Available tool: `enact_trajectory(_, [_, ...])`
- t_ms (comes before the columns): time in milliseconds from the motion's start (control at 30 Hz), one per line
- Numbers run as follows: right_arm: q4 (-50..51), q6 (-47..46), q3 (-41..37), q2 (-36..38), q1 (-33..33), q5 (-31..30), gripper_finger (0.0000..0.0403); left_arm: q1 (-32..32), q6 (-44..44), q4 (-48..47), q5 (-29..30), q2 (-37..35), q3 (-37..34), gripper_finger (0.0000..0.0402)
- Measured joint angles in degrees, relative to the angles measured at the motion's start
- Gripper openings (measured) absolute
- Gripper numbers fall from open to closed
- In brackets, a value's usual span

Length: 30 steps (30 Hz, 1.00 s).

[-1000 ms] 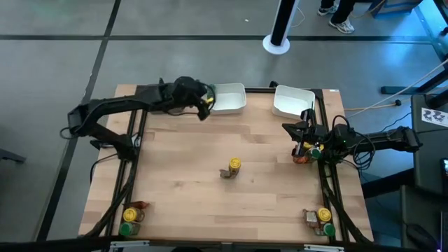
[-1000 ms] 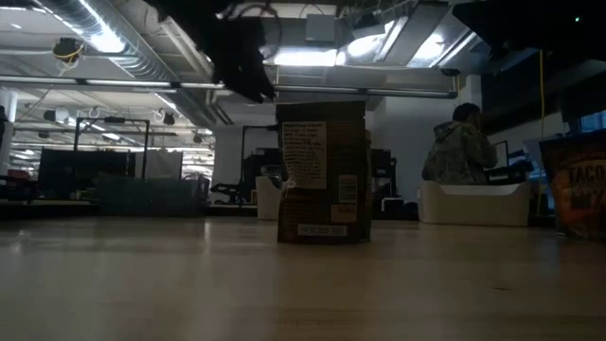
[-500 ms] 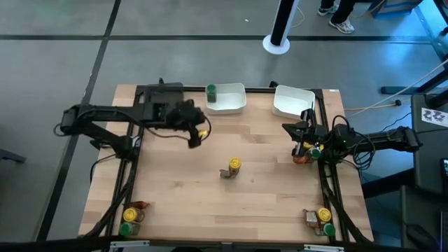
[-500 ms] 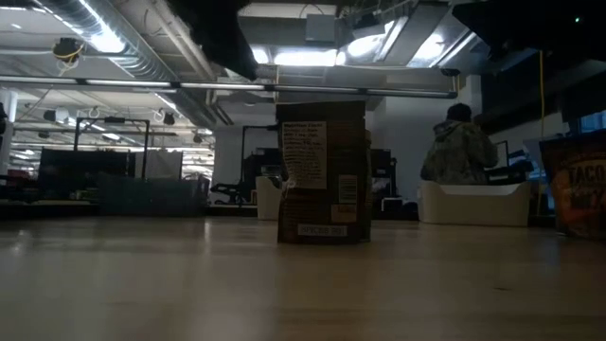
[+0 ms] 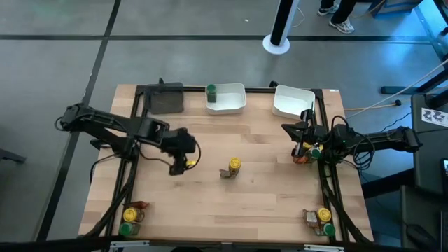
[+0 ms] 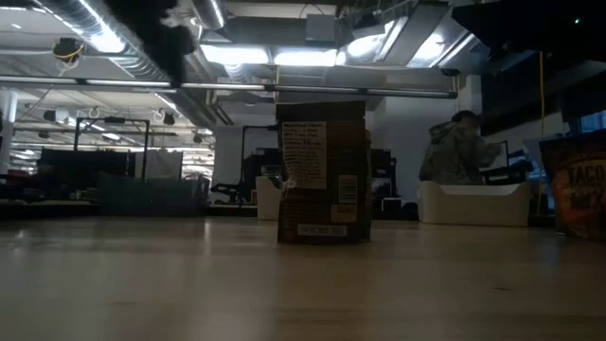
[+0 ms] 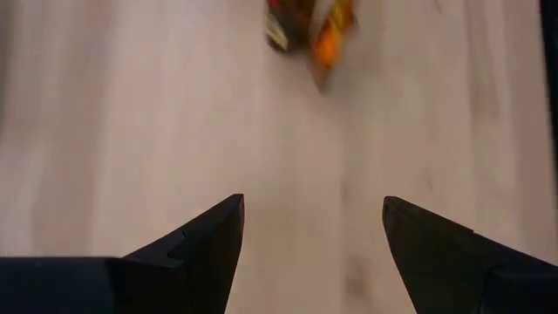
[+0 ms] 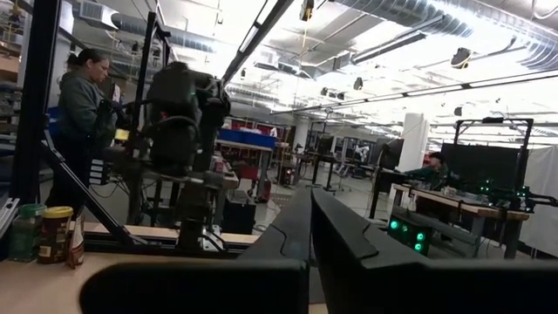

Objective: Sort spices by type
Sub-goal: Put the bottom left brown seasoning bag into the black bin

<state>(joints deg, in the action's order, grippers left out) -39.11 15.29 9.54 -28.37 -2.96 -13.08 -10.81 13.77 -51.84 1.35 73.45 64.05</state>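
Hovering over the desk [image 5: 210, 210] left of centre, the left gripper [image 5: 183, 162] is standing released and empty, pointing at the yellow-lidded jar [image 5: 234, 165] mid-desk. One green-lidded jar [image 5: 211, 90] is sitting inside the left white tray [image 5: 234, 107]. Other jars are waiting at the near-left corner [image 5: 130, 217] and the near-right corner [image 5: 319, 220]. The right gripper [image 5: 302, 145] is resting clenched by the right edge, nothing visibly held. Step in hand, likely: reaching for the next jar. Next move is calling for lining up and lowering around it.

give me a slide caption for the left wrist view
Left gripper open above bare wood, facing the centre spice jars.
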Motion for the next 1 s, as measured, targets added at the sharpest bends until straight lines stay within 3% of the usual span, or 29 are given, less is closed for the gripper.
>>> enact_trajectory(233, [-0.1, 0.2, 0.0, 0.0, 0.0, 0.0, 0.0014, -5.8, 13.2, -9.1, -6.8, 0.0, 0.0, 0.0245])
enact_trajectory(433, [-0.2, 1.8, 0.0, 0.0, 0.0, 0.0, 0.0014, -10.4, 26.5, -11.3, -13.9, 0.0, 0.0, 0.0237])
enact_trajectory(1000, [-2.0, 9.3, 0.0, 0.0, 0.0, -2.4, 0.0014, -27.9, 52.8, -13.8, -17.9, 0.0, 0.0, 0.0237])
